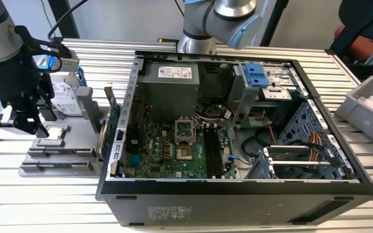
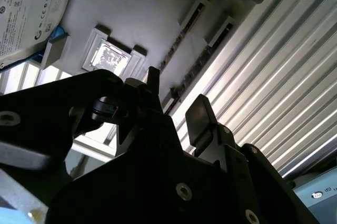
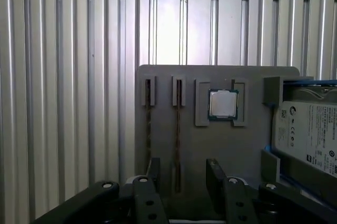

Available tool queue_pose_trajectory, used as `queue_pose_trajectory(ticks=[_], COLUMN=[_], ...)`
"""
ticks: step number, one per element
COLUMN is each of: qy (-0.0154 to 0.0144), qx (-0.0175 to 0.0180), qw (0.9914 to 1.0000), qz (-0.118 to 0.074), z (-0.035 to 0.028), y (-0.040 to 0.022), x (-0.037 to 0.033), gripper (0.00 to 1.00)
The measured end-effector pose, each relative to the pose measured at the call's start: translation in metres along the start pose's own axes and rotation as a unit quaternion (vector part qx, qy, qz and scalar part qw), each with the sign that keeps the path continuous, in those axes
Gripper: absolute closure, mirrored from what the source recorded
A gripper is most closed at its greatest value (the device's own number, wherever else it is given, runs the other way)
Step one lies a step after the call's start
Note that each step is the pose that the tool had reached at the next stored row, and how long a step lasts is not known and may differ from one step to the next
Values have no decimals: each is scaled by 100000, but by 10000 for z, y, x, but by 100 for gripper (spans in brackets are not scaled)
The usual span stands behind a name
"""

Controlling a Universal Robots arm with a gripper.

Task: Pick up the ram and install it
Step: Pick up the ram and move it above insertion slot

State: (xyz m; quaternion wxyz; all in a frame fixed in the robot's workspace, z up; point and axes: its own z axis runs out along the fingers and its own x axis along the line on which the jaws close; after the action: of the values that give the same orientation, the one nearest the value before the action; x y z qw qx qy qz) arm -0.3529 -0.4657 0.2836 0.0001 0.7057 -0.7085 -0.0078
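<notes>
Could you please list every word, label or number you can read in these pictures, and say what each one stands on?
No text here can be quoted with confidence; each piece of print is too small to make out.
Hard drive, white label: dense print, unreadable.
Power supply, white label: unreadable.
Computer case, pale sticker on its outer wall: unreadable.
Processor chip, lid: nothing legible.

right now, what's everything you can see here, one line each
tray: one, grey, exterior view's left
ram sticks: two, dark, in the tray's slots
processor chip: one, silvery, on tray beside them
hard drive: one, silver, tray's end
computer case: one, black, open, centre
motherboard: one, green, inside case
expansion card: one, green, upright between tray and case
bin: one, grey, exterior view's right
claw: one, black, open, above the ram sticks
</notes>
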Motion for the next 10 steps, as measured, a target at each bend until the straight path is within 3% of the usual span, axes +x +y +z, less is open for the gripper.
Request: queue_pose_trajectory(ticks=[10], qy=[8], qx=[-1], qw=[100000], qz=[294], z=[133], y=[3], x=[-43], gripper=[0])
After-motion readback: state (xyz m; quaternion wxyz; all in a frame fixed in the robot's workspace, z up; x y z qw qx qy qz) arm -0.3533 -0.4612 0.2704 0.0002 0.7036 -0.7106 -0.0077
